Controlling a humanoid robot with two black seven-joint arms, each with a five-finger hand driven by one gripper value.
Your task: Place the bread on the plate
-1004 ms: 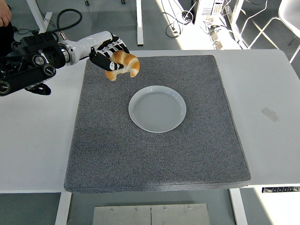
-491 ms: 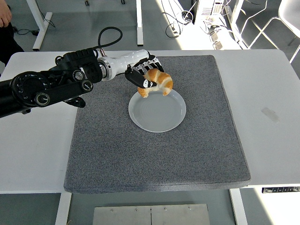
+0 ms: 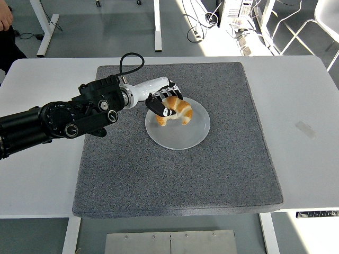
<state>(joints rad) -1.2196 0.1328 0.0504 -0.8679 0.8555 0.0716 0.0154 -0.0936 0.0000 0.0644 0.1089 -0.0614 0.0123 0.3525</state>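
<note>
A golden croissant-shaped bread (image 3: 178,112) is held in my left hand (image 3: 166,104) over the upper left part of the white round plate (image 3: 185,135). The fingers are curled around the bread's left side. The bread sits low, at or just above the plate's surface; I cannot tell whether it touches. The plate lies near the middle of a grey mat (image 3: 180,174). The left arm (image 3: 69,119) reaches in from the left edge. The right arm is out of view.
The grey mat covers the middle of the white table (image 3: 307,106). A person's hand and dark clothing (image 3: 6,32) show at the top left corner. Table legs and cables lie on the floor beyond the far edge.
My left hand has carried the bread from the mat's upper left rightward and down onto the plate area. The arm has come further in over the mat.
</note>
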